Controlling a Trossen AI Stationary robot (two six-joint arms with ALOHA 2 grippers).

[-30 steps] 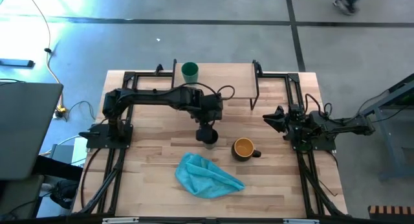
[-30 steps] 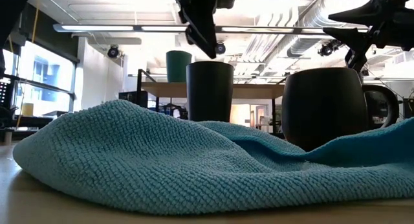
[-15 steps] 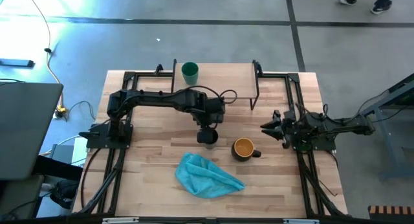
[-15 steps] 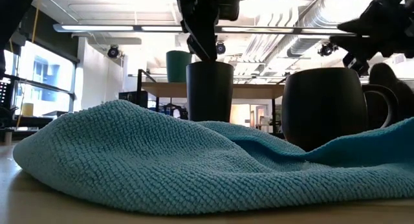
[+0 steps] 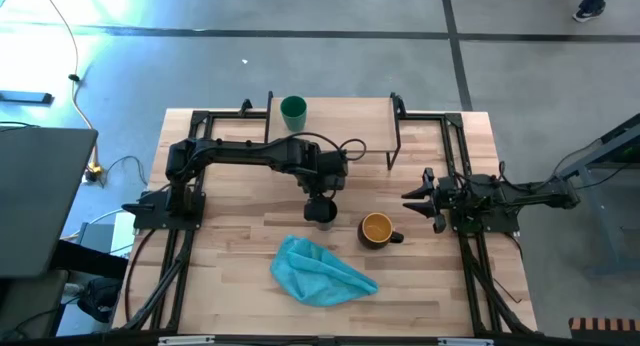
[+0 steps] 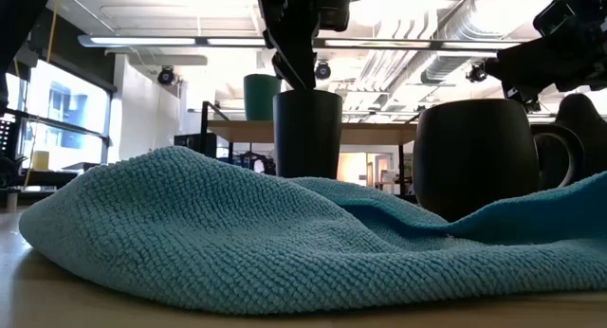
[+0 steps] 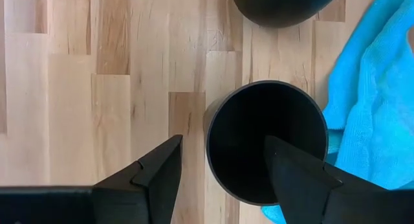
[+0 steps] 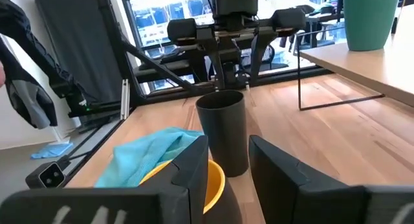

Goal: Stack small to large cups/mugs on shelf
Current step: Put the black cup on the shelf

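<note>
A small green cup (image 5: 293, 110) stands on the light-wood shelf (image 5: 345, 124) at the table's far side. A taller black cup (image 5: 323, 215) stands upright on the tabletop, with the dark mug (image 5: 376, 229), yellow-orange inside, to its right. My left gripper (image 7: 223, 143) is open and points down over the black cup (image 7: 268, 143). One finger (image 7: 291, 172) is over the cup's hollow and the other (image 7: 158, 179) is outside its wall. My right gripper (image 5: 412, 197) is open and level, just right of the mug (image 8: 210, 182).
A crumpled blue cloth (image 5: 320, 271) lies on the table near the front edge, close to both the black cup and the mug. Black arm frames (image 5: 165, 236) run along the table's left and right sides. Bare wood lies left of the black cup.
My left gripper has come down onto the black cup, so one finger now reaches the rim. My right gripper has gone a little toward the table's near edge and toward the mug. The cups, mug and cloth have stayed in place.
</note>
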